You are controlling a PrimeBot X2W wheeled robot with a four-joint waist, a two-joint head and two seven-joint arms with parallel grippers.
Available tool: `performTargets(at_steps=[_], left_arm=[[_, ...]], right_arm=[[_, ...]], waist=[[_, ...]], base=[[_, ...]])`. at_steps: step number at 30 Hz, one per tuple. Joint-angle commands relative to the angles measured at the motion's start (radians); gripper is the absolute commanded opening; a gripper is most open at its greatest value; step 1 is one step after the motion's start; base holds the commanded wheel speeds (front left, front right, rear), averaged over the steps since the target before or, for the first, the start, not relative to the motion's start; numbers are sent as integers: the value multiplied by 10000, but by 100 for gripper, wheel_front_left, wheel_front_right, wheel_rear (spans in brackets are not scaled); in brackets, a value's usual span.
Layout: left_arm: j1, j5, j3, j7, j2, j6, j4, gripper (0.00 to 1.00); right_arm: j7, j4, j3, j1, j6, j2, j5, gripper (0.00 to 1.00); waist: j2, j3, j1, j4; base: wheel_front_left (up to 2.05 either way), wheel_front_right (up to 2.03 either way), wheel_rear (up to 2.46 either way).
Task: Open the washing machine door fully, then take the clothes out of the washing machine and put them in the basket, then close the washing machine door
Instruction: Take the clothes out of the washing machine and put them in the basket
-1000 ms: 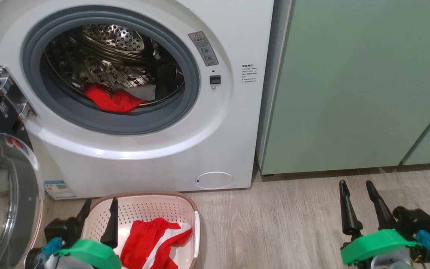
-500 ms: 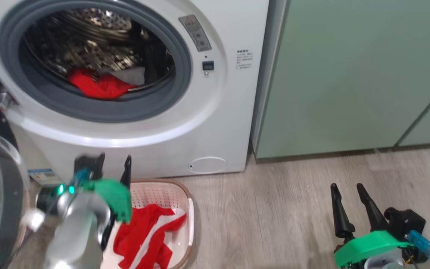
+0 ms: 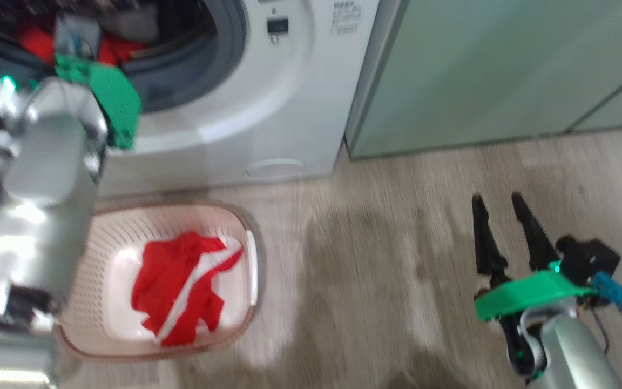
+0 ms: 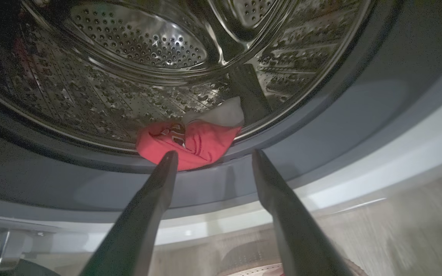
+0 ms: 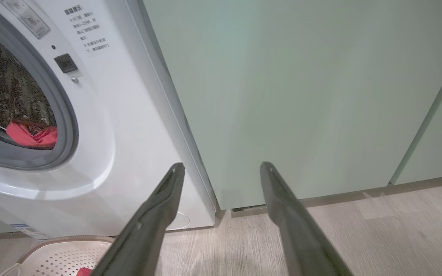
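The white washing machine (image 3: 268, 97) stands at the upper left with its drum mouth uncovered; the washing machine door is out of view. My left gripper (image 4: 214, 153) is open at the grey drum rim (image 4: 320, 126), its fingertips just short of the red and white clothes (image 4: 194, 142) lying at the drum's front edge. In the head view the left arm's green mount (image 3: 106, 92) sits in front of the drum mouth. On the floor below stands the cream basket (image 3: 246, 232), holding a red garment with a white stripe (image 3: 176, 281). My right gripper (image 3: 497, 199) hovers open and empty over the floor at the right.
Pale green cabinets (image 3: 478, 65) adjoin the machine on its right. Wood-look floor (image 3: 370, 270) stretches between the basket and my right gripper. My silver left forearm (image 3: 41, 178) covers the basket's left side. The right wrist view shows the machine front (image 5: 129, 134) and the basket rim (image 5: 60, 239).
My left arm has moved from over the basket to the drum mouth. The head camera has tilted down and shifted. The right gripper has stayed open in place.
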Motion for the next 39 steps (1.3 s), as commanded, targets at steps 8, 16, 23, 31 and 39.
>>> performTargets(at_steps=[8,16,23,31,39], left_arm=[[-2414,632,-276,532,718,405,1268,100],[-3737,1099,-709,1320,817,1186,2350,100],[-4375,1469,-1068,1747,865,2125,2668,100],[-4814,1296,-967,1885,1410,2485,2835,100],[-4824,963,-849,1674,1768,2319,2982,100]], right_arm=[[-63,-530,257,-759,-6,79,348,100],[-63,-624,397,-1080,-6,82,558,100],[-63,-661,491,-1253,-6,82,634,100],[-63,-811,547,-1412,-6,83,707,100],[-63,-850,458,-1536,-6,83,682,100]], waist=[[0,2226,0,-750],[0,3011,0,-1017],[0,3403,0,-1095],[0,3897,0,-1165],[0,4306,0,-1135]], base=[[0,0,0],[0,0,0],[0,0,0],[0,0,0],[0,0,0]])
